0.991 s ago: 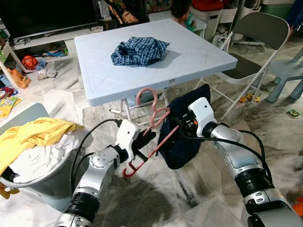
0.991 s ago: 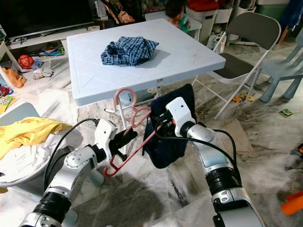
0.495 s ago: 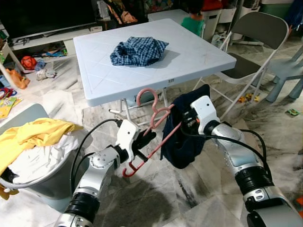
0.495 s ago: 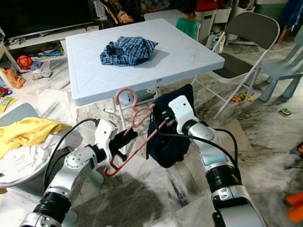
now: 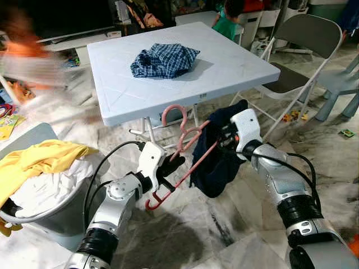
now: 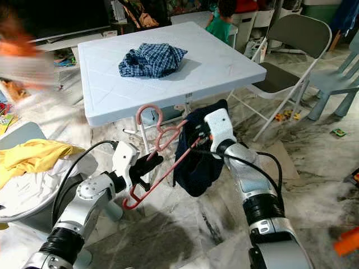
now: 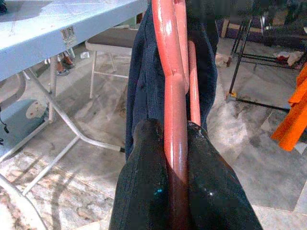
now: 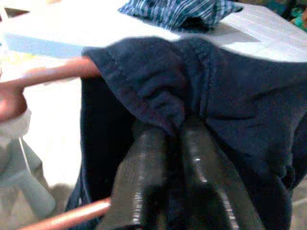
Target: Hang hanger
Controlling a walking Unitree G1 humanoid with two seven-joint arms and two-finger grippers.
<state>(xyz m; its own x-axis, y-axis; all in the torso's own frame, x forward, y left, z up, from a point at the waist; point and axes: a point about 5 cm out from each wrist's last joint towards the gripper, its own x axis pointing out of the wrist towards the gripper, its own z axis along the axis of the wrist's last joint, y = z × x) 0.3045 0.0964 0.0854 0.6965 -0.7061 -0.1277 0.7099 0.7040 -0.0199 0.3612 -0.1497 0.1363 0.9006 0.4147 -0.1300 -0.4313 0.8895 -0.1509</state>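
Observation:
A pink plastic hanger (image 5: 180,150) is held in the air in front of the white table (image 5: 112,84), its hook (image 5: 171,112) pointing up. My left gripper (image 5: 170,169) is shut on the hanger's upper arm, near the hook; the left wrist view shows its fingers (image 7: 144,191) clamped on the pink bar (image 7: 173,120). A dark navy garment (image 5: 220,159) hangs over the hanger's far end. My right gripper (image 5: 227,134) is shut on the top edge of that garment (image 8: 153,96), beside the pink bar (image 8: 53,72).
A blue plaid garment (image 5: 164,59) lies on the table. A grey laundry basket (image 5: 50,216) with yellow and white clothes stands at my left. A grey folding chair (image 5: 297,61) stands at the right. A person (image 5: 227,17) is behind the table. Toys litter the marble floor.
My right gripper has moved a little up and to the right, drawing the navy garment off the hanger's far end. The left gripper holds still. A blurred shape now sweeps across the upper left.

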